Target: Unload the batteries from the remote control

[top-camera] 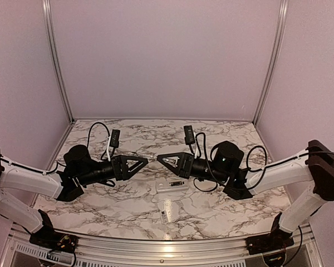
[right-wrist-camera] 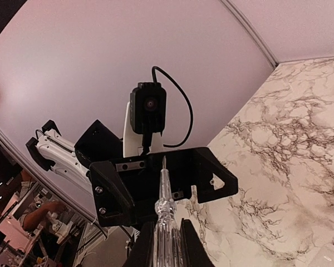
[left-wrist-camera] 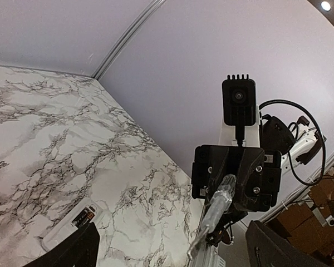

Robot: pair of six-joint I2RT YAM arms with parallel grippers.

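The white remote control (top-camera: 173, 186) lies back up on the marble table, below and between the two grippers. In the left wrist view the remote (left-wrist-camera: 64, 233) shows its open recess with the two dark batteries (left-wrist-camera: 84, 216) inside. My right gripper (top-camera: 162, 160) is shut on a clear-handled screwdriver (right-wrist-camera: 162, 217), whose tip points at the left gripper. My left gripper (top-camera: 142, 163) is wide open and empty, facing the right one above the table. The screwdriver (left-wrist-camera: 217, 208) also shows in the left wrist view.
A thin pale strip (top-camera: 166, 214) lies on the table in front of the remote. The marble table (top-camera: 128, 200) is bounded by lilac walls at the back and sides. Its metal front rail (top-camera: 156, 247) runs between the arm bases.
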